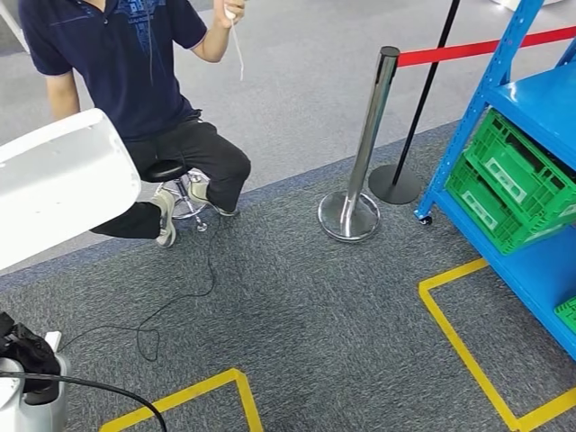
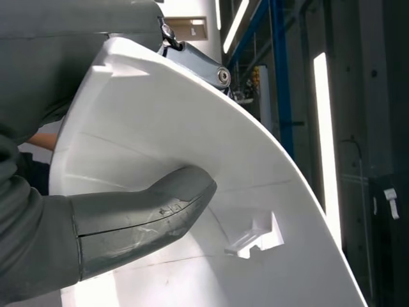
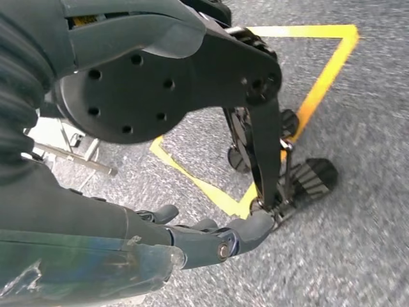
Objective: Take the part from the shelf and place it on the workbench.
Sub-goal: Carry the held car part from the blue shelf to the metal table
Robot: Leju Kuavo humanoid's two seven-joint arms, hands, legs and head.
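No writing can be read anywhere; the pale labels on the green crates (image 1: 517, 180) in the blue shelf (image 1: 536, 99) are too small to make out. The left hand (image 2: 96, 220) holds the white part (image 2: 193, 160), its thick thumb pressed along the part's inner face, and in the head view the part (image 1: 61, 184) rides high at the left over the grey carpet (image 1: 306, 297), in front of a seated person (image 1: 136, 81). The right hand (image 3: 193, 240) hangs above the carpet with fingers loosely extended and nothing in them, near yellow tape (image 3: 308, 102).
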